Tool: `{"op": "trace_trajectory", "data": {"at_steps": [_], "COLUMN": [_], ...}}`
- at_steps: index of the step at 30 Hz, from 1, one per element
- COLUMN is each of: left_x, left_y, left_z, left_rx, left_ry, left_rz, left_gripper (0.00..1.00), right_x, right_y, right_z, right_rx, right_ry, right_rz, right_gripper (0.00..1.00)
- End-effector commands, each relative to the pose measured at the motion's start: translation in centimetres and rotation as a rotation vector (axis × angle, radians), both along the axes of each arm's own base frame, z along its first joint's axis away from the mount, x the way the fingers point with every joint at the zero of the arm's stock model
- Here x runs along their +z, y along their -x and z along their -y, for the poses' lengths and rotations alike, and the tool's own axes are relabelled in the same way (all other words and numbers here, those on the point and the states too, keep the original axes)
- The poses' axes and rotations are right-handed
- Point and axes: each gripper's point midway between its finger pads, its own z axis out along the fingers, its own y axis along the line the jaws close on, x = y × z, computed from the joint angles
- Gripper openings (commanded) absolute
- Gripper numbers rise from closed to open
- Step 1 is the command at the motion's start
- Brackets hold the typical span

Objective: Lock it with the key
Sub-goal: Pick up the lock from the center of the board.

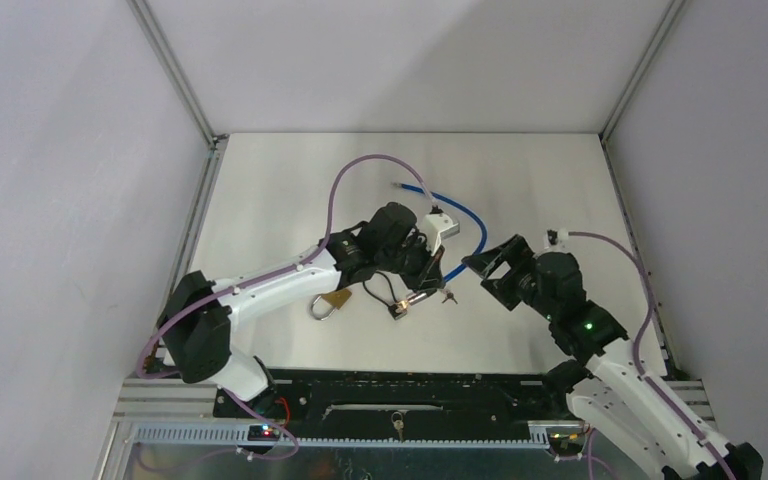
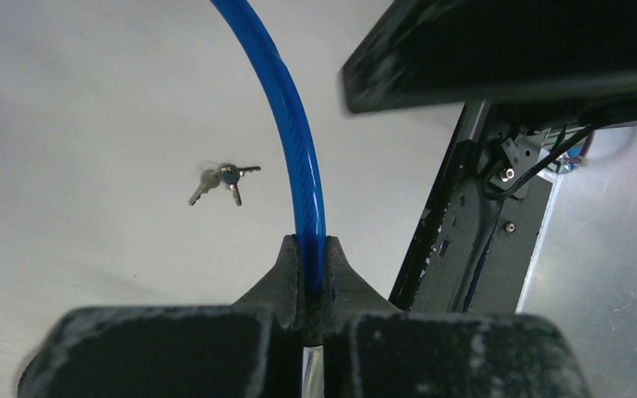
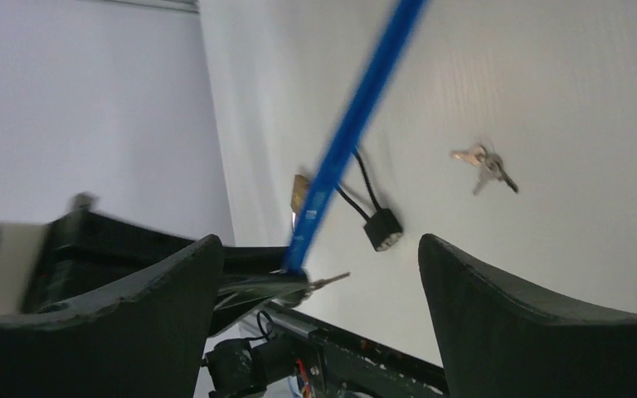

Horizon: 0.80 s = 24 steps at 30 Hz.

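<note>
1. The keys (image 2: 222,177) are a small silver bunch on a ring, lying flat on the white table (image 1: 520,180).
2. The blue cable (image 2: 299,141) is smooth and glossy, arching up off the table.
3. The left gripper (image 2: 313,286) is clamped tight on the cable near its end. The keys lie apart from it on the table, beside the cable.
4. The right gripper (image 3: 319,245) has its fingers spread wide and holds nothing. The keys lie on the table beyond it, untouched.
5. A brass padlock (image 1: 328,303) lies under the left arm.
</note>
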Motion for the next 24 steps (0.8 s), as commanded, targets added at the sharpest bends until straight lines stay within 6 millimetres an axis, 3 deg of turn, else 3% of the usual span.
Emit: {"op": "trace_trajectory", "data": {"at_steps": [1,5,12,17,20,24], "left_x": [4.3,4.1,3.6,3.7,3.7,3.2], "left_y": [0.3,1.3,3.5,4.2,4.6,4.5], "left_z": [1.2,1.4,1.0,0.3,0.0,-0.6], "left_rx": [-0.035,-0.076,-0.134,-0.135,-0.138,-0.124], "left_ry": [0.136,0.128,0.089,0.091,0.093,0.070], "left_rz": [0.064,0.071,0.103,0.115,0.119,0.131], "left_gripper": [0.00,0.00,0.00,0.00,0.00,0.00], "right_x": [-2.4,-3.2,-0.4,-1.0,-1.6,-0.4], "right_y": [-0.2,-1.4,-3.7,-4.4,-4.6,-4.7], "right_z": [-1.1,-1.3,-0.6,0.6,0.9,0.8], "right_rx": [-0.029,-0.051,-0.062,-0.115,-0.132,-0.112], "right_ry": [-0.128,-0.173,-0.106,-0.124,-0.152,-0.178], "right_rz": [-0.107,-0.090,0.114,0.072,0.048,0.100], "right_gripper": [0.88,0.78,0.78,0.71,0.56,0.19]}}
